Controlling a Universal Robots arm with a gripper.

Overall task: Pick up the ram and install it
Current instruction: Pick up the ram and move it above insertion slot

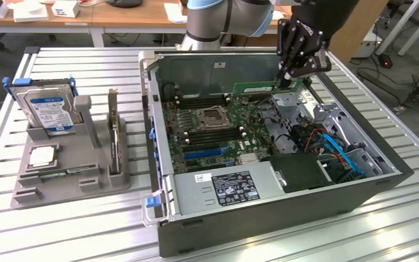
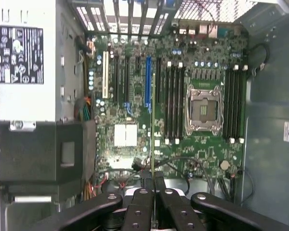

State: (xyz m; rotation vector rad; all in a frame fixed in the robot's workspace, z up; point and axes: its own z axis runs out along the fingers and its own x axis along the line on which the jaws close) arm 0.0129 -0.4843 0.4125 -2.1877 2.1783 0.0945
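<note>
1. Gripper (image 1: 283, 83) is clamped on the ram (image 1: 257, 86), pinched partway along, with the green stick poking out sideways from the fingers.
2. All of that hangs above the open computer case (image 1: 268, 224), with the motherboard (image 2: 207, 149) right below.
3. Wrist view: ram (image 2: 153, 120) edge-on, running parallel to the black memory slots (image 2: 173, 101) just beside it.

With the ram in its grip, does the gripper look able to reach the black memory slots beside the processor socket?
Probably yes. The case lies open, the gripper, shut on the ram, hangs above the motherboard, and nothing covers the memory slots.
</note>
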